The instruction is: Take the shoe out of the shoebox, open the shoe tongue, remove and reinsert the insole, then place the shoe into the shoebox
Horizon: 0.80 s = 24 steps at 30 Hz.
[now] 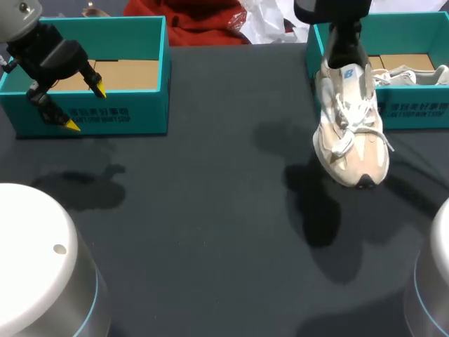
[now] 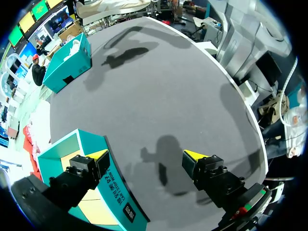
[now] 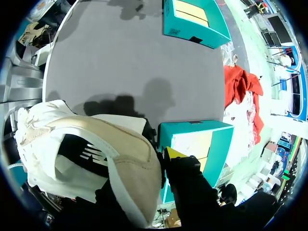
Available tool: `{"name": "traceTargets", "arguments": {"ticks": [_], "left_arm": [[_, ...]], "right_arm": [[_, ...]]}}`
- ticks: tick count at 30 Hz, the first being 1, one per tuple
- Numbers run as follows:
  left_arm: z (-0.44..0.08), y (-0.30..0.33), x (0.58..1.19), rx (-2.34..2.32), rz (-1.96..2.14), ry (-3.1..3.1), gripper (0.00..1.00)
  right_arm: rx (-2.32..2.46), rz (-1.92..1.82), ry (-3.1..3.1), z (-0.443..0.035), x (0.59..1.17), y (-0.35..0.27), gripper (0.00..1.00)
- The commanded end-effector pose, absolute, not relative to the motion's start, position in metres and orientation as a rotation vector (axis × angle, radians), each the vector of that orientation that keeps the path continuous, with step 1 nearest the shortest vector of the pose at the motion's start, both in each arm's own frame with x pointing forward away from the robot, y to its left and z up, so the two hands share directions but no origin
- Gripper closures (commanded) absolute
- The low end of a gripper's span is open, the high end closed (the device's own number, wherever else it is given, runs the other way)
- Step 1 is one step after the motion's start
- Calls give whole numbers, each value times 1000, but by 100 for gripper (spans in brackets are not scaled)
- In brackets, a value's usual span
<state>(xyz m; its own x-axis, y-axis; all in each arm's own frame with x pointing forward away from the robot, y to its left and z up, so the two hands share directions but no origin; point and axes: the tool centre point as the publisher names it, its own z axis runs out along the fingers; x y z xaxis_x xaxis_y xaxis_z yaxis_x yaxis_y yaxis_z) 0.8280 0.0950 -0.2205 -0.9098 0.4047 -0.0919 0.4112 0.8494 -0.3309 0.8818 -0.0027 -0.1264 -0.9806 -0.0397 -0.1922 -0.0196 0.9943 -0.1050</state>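
At the upper right of the frame, the right arm [image 1: 344, 31] is holding a beige-and-white sneaker [image 1: 351, 133] by its heel, with the right jaws clamping on it. The toe is pointing down above the dark desk [image 1: 210, 232], just in front of the right-hand shoebox [image 1: 414, 112], where a second sneaker [image 1: 414, 74] is lying. At the upper left, the left arm [image 1: 45, 53] is hovering over the front wall of the left-hand shoebox [image 1: 133, 112], with the left jaws standing apart.
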Motion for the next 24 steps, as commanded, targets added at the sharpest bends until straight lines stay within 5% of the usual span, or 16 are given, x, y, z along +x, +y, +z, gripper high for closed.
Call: {"name": "traceTargets", "arguments": {"ticks": [1,7,24], "left_arm": [[-221,95,828,663,-539,3003,0],[-221,95,828,663,-539,3003,0],[-221,95,828,663,-539,3003,0]], "right_arm": [[-47,-148,2938,-127,880,-5,100],[-47,-148,2938,-127,880,-5,100],[-26,-294,2880,-77,1063,-117,100]]}}
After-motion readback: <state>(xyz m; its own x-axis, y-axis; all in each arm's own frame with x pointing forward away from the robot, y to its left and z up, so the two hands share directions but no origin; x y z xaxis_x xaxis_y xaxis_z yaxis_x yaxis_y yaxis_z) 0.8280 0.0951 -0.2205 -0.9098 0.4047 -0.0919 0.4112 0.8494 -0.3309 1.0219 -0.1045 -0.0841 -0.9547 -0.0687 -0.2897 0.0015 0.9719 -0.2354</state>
